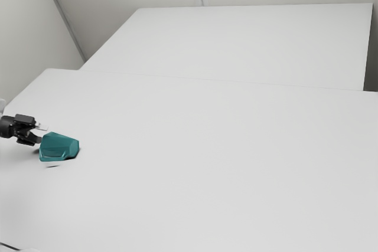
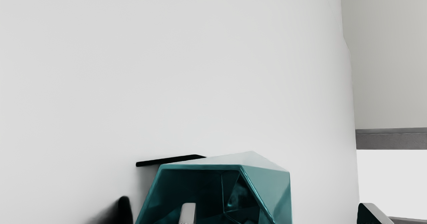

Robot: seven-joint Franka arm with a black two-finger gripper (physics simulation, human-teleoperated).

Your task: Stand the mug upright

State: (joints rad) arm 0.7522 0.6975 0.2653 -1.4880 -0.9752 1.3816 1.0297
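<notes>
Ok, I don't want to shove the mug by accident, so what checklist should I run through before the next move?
1. Mug upright: not ok, it lies on its side.
2. Mug's mouth facing the claw: ok.
3. Claw open: ok, fingertips well apart.
4. Mug gripped: not ok, a gap separates one fingertip from its outside.
5. Other fingertip inside the mouth: cannot tell, it overlaps the opening in the wrist view.

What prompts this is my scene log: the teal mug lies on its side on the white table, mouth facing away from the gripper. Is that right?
Not quite: the mouth faces toward the gripper, as the wrist view shows by looking into it. The teal mug does lie on its side on the white table.
</notes>
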